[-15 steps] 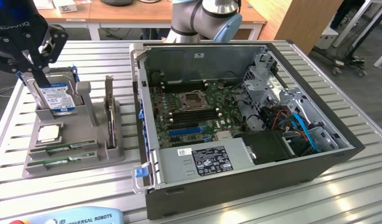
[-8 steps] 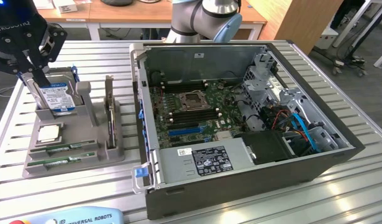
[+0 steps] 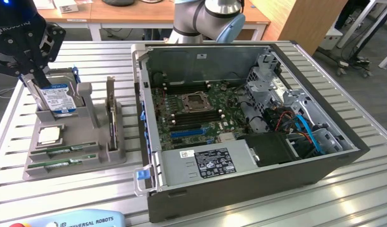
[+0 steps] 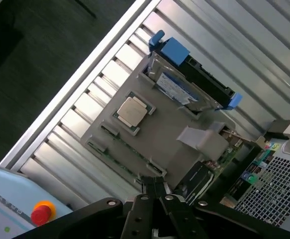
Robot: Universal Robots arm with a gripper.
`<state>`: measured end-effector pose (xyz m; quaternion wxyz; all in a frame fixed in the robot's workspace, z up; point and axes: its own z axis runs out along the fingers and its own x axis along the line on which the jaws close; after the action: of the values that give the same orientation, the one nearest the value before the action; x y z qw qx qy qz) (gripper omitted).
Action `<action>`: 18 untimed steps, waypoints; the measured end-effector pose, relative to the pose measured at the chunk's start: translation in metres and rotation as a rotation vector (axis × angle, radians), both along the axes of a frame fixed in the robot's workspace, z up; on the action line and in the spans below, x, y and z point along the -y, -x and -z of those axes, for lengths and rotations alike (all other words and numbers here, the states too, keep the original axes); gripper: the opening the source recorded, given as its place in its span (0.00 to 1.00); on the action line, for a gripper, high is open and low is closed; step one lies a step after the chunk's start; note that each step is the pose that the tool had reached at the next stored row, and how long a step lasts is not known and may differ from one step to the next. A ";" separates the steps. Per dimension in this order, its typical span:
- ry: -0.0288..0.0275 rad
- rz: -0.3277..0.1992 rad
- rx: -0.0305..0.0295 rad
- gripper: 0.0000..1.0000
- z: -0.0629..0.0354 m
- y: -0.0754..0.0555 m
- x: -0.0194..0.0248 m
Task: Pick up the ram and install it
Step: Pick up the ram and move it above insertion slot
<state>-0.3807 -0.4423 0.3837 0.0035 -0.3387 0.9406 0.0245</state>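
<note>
Gripper (image 4: 154,185) clenched, empty, above grey holder (image 3: 80,134); ram (image 3: 62,150) sunk in its slot, mostly hidden.

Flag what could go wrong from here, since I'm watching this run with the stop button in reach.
1. The hand is shut above the grey holder. If it came down like that, it would likely press on a ram stick rather than straddle it.
2. The upright hard drive stands close by and could get bumped.
3. The open CPU socket sits between the memory slots, so a misaligned stick might hit it.
</note>
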 end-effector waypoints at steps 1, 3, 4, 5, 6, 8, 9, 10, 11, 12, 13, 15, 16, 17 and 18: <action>0.0001 -0.016 0.0000 0.10 0.0000 0.000 0.0000; 0.0001 -0.049 -0.0001 0.10 0.0000 0.000 0.0000; 0.0002 -0.064 -0.0001 0.10 0.0000 0.000 0.0000; 0.0002 -0.081 -0.0001 0.10 0.0000 0.000 0.0000; 0.0003 -0.097 -0.0001 0.10 0.0001 0.000 0.0000; 0.0008 -0.127 -0.0001 0.10 0.0001 0.000 0.0000; 0.0010 -0.142 -0.0001 0.10 0.0001 0.000 0.0000; 0.0013 -0.158 -0.0002 0.10 0.0001 0.000 0.0000; 0.0017 -0.173 -0.0002 0.10 0.0001 0.000 0.0000; 0.0021 -0.187 -0.0002 0.10 0.0001 0.000 0.0000; 0.0023 -0.202 -0.0002 0.10 0.0001 0.000 0.0000; 0.0029 -0.232 -0.0002 0.10 0.0001 0.000 0.0000; 0.0032 -0.248 -0.0002 0.10 0.0001 0.000 0.0000; 0.0035 -0.265 -0.0002 0.10 0.0001 0.000 0.0000; 0.0038 -0.281 -0.0002 0.10 0.0001 0.000 0.0000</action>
<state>-0.3807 -0.4423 0.3836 -0.0007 -0.4670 0.8840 0.0230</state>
